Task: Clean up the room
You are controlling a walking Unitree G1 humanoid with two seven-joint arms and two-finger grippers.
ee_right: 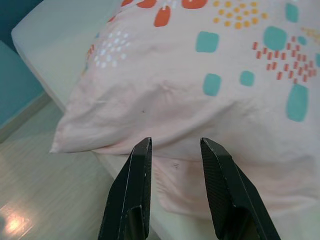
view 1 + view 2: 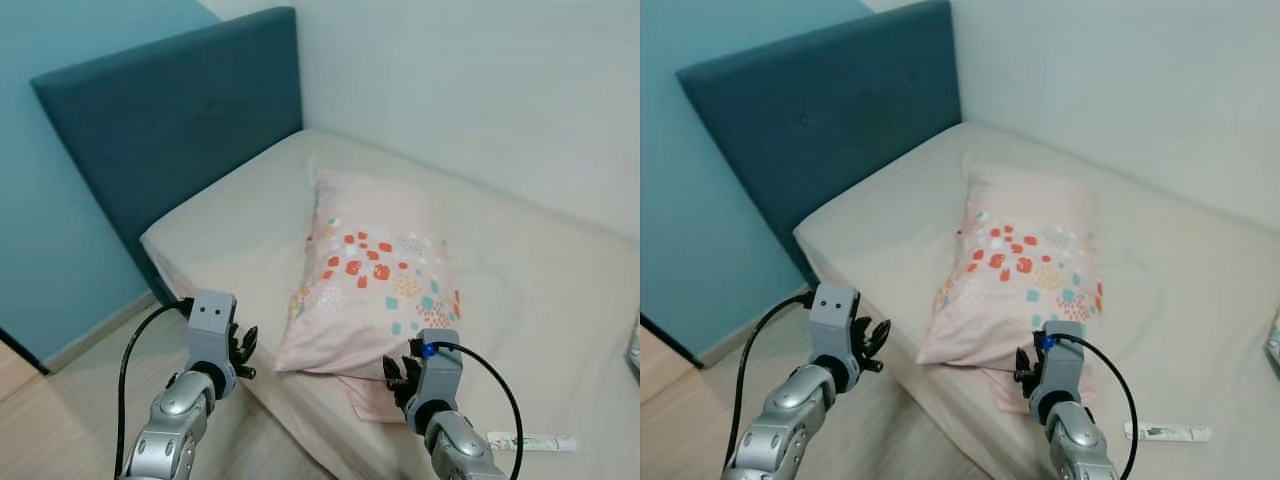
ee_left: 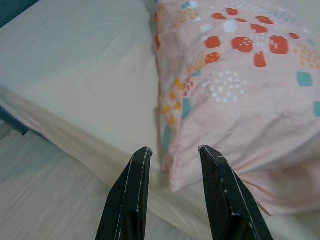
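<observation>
The left end effector (image 2: 243, 352) hangs off the near edge of the bed (image 2: 230, 215), its two black fingers (image 3: 131, 190) apart with nothing between them, aimed at the pillow's near left corner and the strip of mattress beside it. The right end effector (image 2: 398, 378) is raised over the bed's near edge just in front of the pillow (image 2: 380, 275), its fingers (image 1: 221, 186) likewise spread and empty, pointing at the pillow's lower hem where the open flap of the pillowcase sticks out. The pillow is pale pink with red, teal, orange and white patches, and it lies at an angle across the bare cream mattress, one end toward the wall, the other end reaching the near edge. To the right of the right arm, a small white tube (image 2: 532, 440) lies flat on the mattress, well apart from the pillow. A dark teal headboard (image 2: 175, 110) stands at the left end of the bed against a lighter teal wall (image 2: 40, 210), and pale wood floor (image 2: 60, 420) shows below the left arm.
</observation>
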